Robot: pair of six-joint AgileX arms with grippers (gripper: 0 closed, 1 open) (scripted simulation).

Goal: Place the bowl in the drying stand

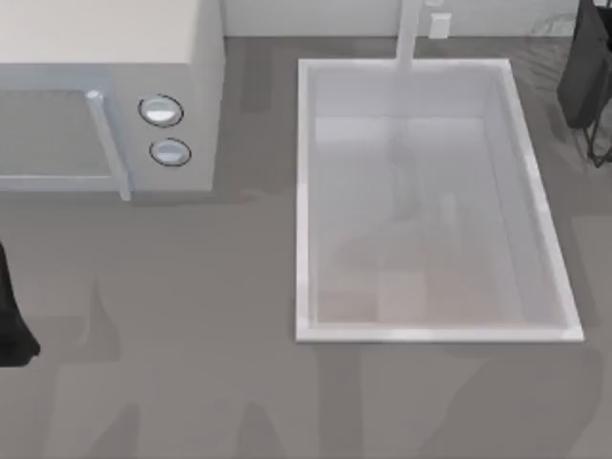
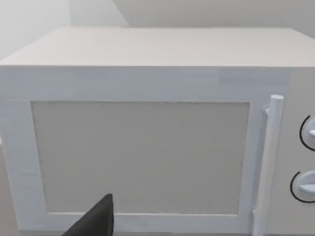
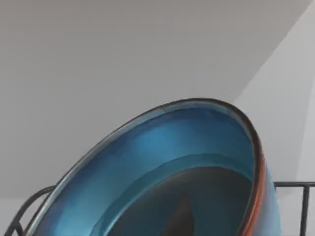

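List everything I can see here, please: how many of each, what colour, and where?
Microwave: one, white, two round knobs, top view's left rear of the table.
Sink: one, white basin, right of centre.
Faucet: one, white, behind the sink.
Table: one, grey.
Bowl: one, teal-blue with reddish-brown rim, tilted, close before the right wrist camera.
Stand: one, dark wire rods, behind the bowl; also at the top view's right rear edge.
Left arm: dark, top view's left edge.
Right arm: dark, right rear corner.
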